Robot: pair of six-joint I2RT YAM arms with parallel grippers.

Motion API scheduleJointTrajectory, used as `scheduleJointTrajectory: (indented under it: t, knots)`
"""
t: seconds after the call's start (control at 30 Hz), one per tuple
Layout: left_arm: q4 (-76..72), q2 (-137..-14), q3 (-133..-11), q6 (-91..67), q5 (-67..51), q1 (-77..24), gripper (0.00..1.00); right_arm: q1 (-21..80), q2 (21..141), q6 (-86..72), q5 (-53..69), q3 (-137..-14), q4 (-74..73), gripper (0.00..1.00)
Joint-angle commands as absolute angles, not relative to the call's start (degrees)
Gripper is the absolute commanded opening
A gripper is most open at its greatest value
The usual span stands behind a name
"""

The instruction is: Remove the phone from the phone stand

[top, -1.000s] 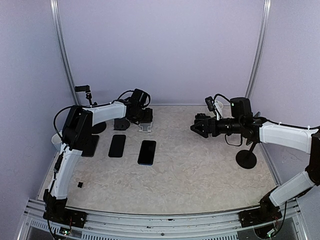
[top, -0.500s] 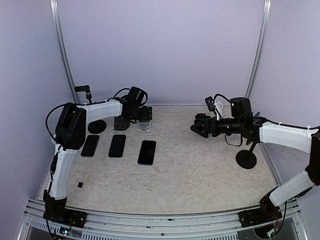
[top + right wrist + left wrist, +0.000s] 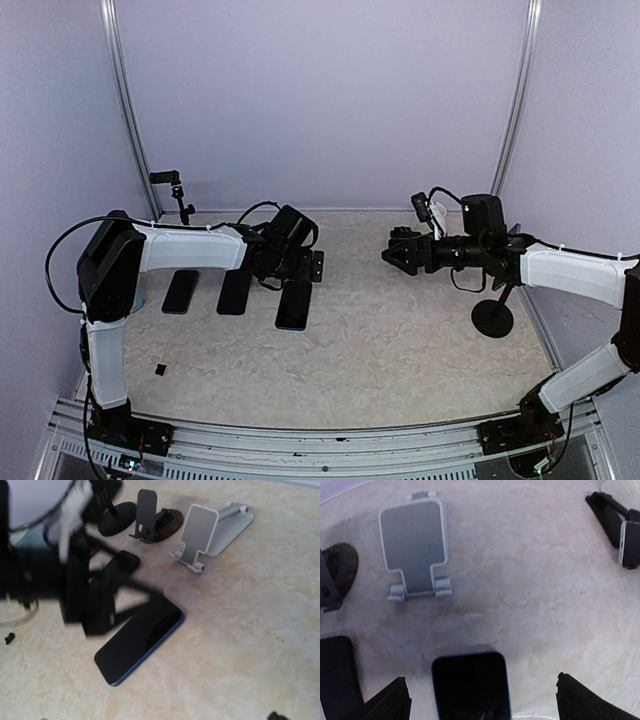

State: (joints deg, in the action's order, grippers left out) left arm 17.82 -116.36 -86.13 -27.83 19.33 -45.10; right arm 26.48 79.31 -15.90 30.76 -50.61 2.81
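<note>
The phone [image 3: 471, 685], black with a blue edge, lies flat on the table [image 3: 400, 350] in front of the empty grey-white phone stand [image 3: 415, 550]. My left gripper [image 3: 482, 705] hovers over the phone's far end, open, with a dark fingertip [image 3: 390, 702] on each side of it and nothing held. The right wrist view shows the same phone [image 3: 140, 640] and the stand [image 3: 200, 535] standing bare. In the top view the left gripper [image 3: 300, 268] hides the stand, and the phone [image 3: 293, 308] pokes out below it. My right gripper [image 3: 398, 252] hangs open over the table's right half.
Two more black phones [image 3: 235, 292] [image 3: 180, 290] lie left of the blue-edged one. A black stand [image 3: 146, 515] sits behind them. A round black base [image 3: 492, 318] stands at the right, a small tripod [image 3: 178, 195] at the back left, a small black piece [image 3: 160, 370] near the front left.
The left arm has swung from the back by the stand forward and right over the blue-edged phone, and its jaws now stand open. The right arm has not moved.
</note>
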Motion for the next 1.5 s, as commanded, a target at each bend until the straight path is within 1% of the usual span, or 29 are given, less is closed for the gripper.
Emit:
scheduleJointTrajectory:
  t: [0.0, 0.43, 0.6, 0.87, 1.0, 1.17, 1.3, 1.47]
  knots:
    - [18.5, -114.1, -82.1, -31.6, 20.0, -45.5, 0.99, 27.1, 77.2, -15.1, 30.1, -50.6, 2.3, 0.93]
    - [20.2, -117.9, -79.5, -36.2, 18.7, -48.5, 0.99, 27.1, 77.3, -15.0, 30.0, -50.3, 2.5, 0.93]
    - [22.2, -120.5, -80.9, -38.6, 20.7, -48.5, 0.93, 27.1, 77.2, -15.0, 29.9, -50.2, 2.5, 0.93]
    - [22.8, -123.8, -82.2, -39.3, 21.2, -47.8, 0.88, 27.1, 77.3, -14.8, 29.7, -50.0, 2.5, 0.93]
    - [21.9, -124.2, -82.3, -39.7, 20.4, -45.9, 0.79, 27.1, 77.7, -14.6, 29.6, -50.2, 2.5, 0.93]
    - [20.6, -124.7, -83.3, -39.8, 19.5, -43.7, 0.74, 27.1, 78.1, -14.6, 29.8, -50.4, 2.5, 0.94]
    - [20.0, -125.8, -84.9, -38.5, 18.4, -42.5, 0.71, 27.1, 78.6, -14.6, 29.9, -50.6, 2.5, 0.94]
    - [20.8, -126.5, -86.4, -37.6, 18.4, -43.1, 0.73, 27.1, 78.9, -14.4, 29.6, -51.1, 2.3, 0.93]
